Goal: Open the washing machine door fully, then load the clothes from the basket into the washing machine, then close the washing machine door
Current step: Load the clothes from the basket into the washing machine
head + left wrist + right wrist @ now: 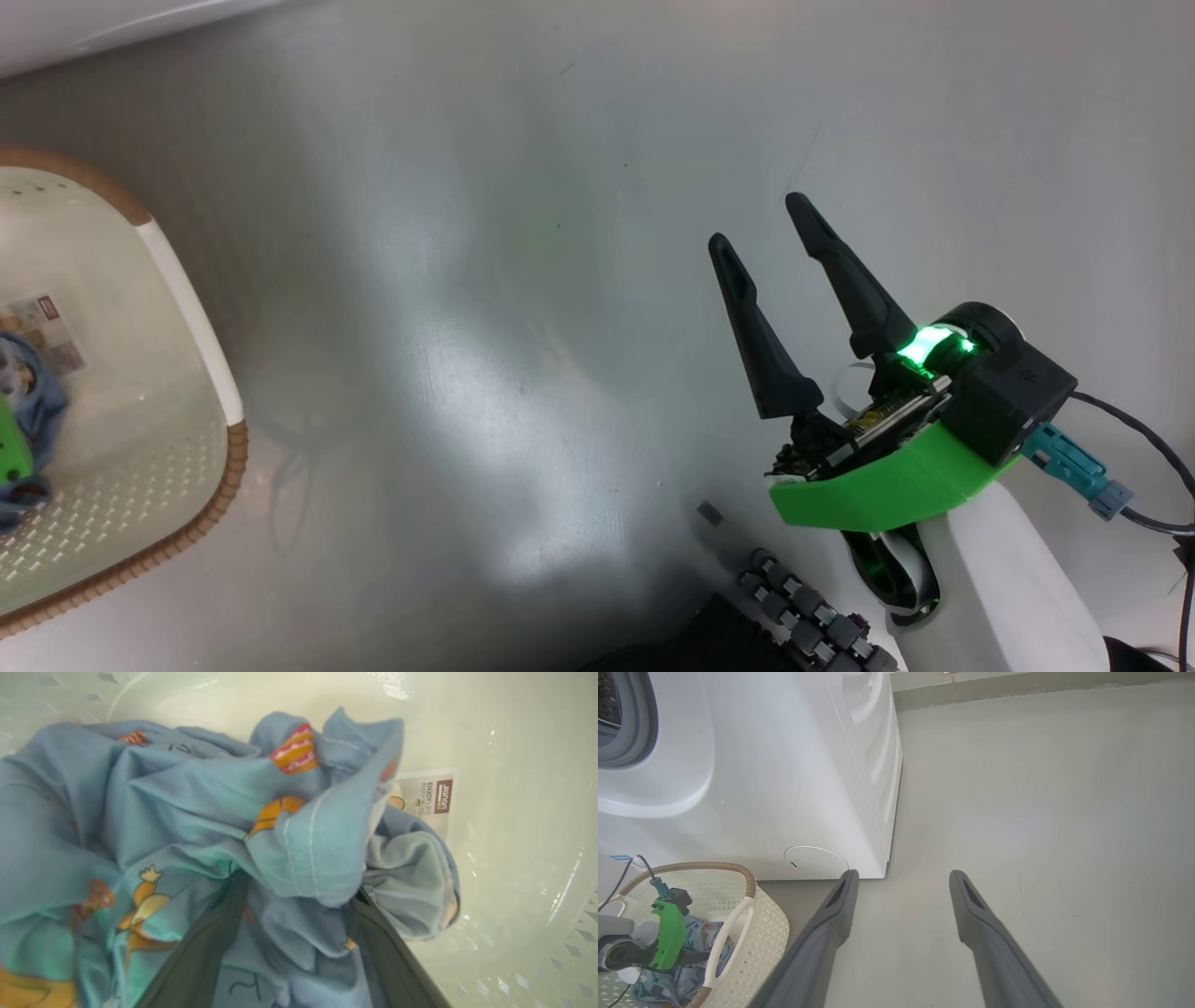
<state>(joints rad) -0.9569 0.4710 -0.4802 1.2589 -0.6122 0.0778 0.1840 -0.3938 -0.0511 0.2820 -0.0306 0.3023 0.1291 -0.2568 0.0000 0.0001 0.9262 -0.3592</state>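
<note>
The cream basket (201, 322) stands on the floor at the left, in front of the white washing machine (784, 765). The blue printed clothes (187, 812) lie bunched on its bottom. My left gripper (299, 886) reaches down into the basket, open, its fingers (205, 952) pushed into the clothes with folds between and over the tips. My right gripper (758, 221) hangs open over bare floor to the right, nothing between its fingers (822, 938). The machine's grey gasket (640, 732) shows at the right wrist view's top left. The washing machine door is out of view.
A label (432, 800) is stuck on the basket's bottom beside the clothes. The machine's round flap (816, 861) sits low on its front, just behind the basket (761, 924). Grey floor (1041, 812) stretches to the right of the machine. My wheeled base (803, 625) is at the bottom.
</note>
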